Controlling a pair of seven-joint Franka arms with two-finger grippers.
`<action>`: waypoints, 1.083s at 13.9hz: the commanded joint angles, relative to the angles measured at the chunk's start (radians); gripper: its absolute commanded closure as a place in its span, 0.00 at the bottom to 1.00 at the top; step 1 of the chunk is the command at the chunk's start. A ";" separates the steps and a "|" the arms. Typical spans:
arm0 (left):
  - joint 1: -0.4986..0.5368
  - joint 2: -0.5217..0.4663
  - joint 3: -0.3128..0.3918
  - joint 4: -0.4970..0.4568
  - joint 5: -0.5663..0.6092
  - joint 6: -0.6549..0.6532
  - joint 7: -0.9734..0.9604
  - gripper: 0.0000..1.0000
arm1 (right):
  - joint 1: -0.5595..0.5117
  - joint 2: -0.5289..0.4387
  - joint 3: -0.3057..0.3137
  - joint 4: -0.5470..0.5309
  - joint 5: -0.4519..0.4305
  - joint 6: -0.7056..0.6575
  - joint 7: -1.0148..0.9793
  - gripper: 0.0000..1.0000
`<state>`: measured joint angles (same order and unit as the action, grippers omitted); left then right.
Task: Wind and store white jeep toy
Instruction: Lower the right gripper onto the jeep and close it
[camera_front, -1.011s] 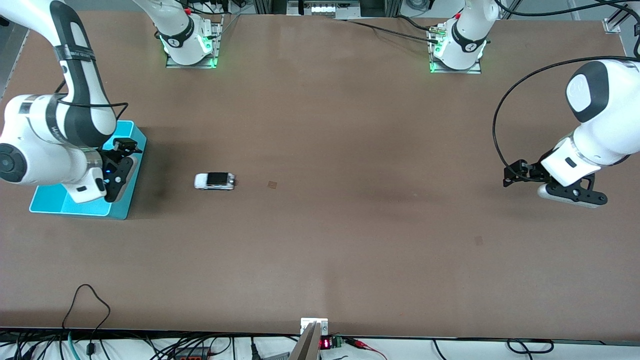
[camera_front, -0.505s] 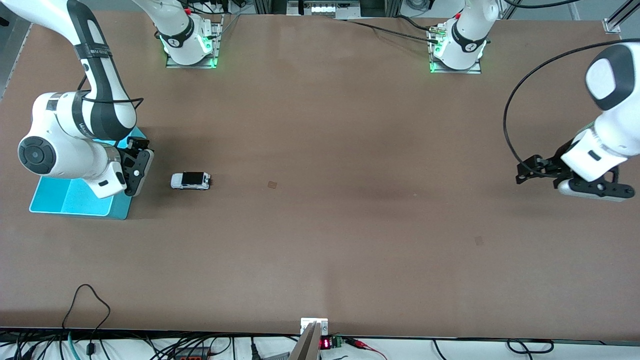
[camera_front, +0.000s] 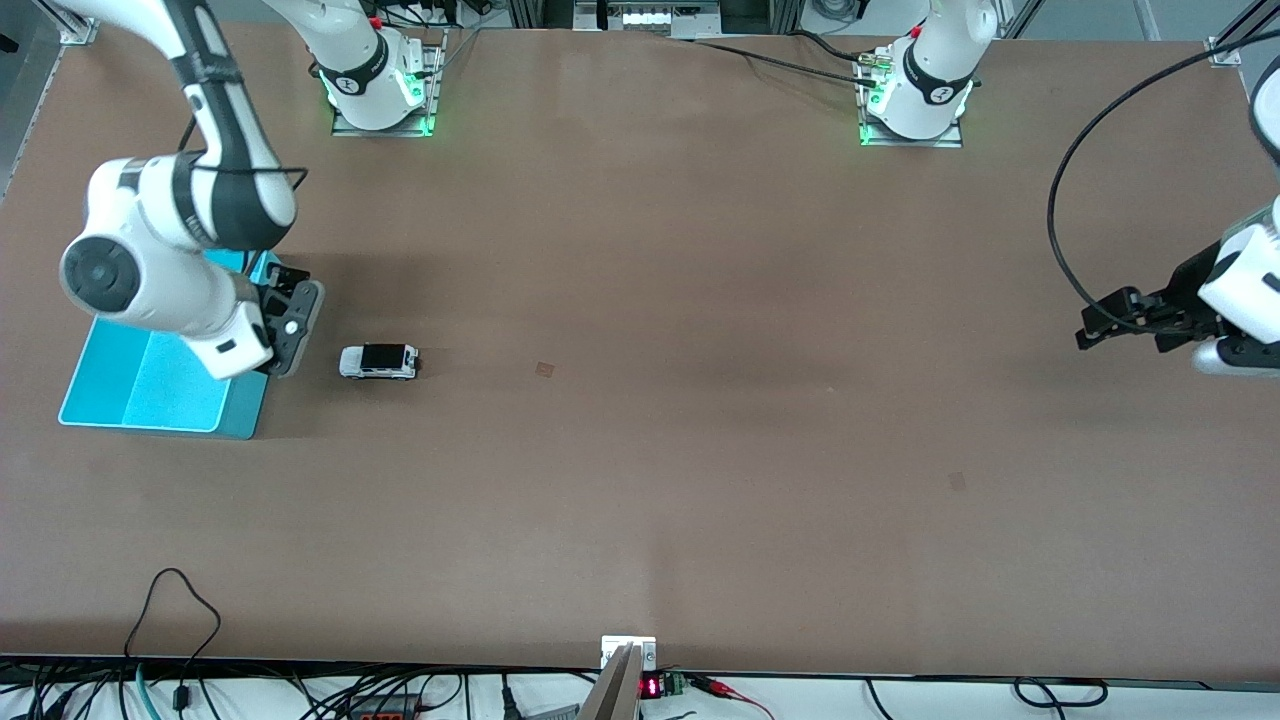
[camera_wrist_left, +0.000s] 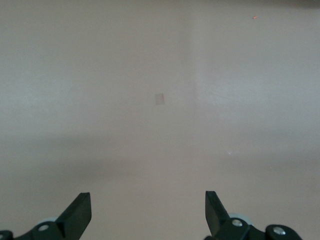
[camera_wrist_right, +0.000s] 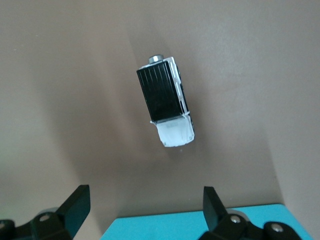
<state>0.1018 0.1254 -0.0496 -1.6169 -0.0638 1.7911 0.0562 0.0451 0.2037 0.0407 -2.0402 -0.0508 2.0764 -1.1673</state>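
We judge pickup pending: white jeep toy (camera_front: 378, 361) sits on desk (camera_front: 700, 450) beside cyan bin (camera_front: 150, 385). Right gripper (camera_front: 290, 325) over bin edge, jaws apart; next descend onto jeep. Left gripper (camera_front: 1100, 325) waits, jaws apart.

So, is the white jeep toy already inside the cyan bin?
No, the white jeep toy stands on the table beside the cyan bin, not in it.

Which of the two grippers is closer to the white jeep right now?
The right gripper, open over the cyan bin's edge right beside the white jeep toy. The left gripper waits, open, over bare table at the left arm's end.
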 joint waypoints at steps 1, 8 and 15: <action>-0.011 -0.004 0.005 0.061 -0.007 -0.081 -0.027 0.00 | 0.001 -0.093 0.025 -0.172 -0.021 0.155 0.014 0.00; -0.077 -0.026 0.054 0.058 0.007 -0.084 -0.047 0.00 | 0.027 -0.004 0.084 -0.207 -0.139 0.414 -0.002 0.00; -0.119 -0.046 0.103 0.058 0.009 -0.120 -0.047 0.00 | 0.028 0.121 0.085 -0.198 -0.149 0.553 -0.091 0.00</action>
<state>0.0041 0.0939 0.0361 -1.5657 -0.0635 1.7094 0.0185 0.0726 0.3040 0.1264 -2.2446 -0.1828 2.6087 -1.2334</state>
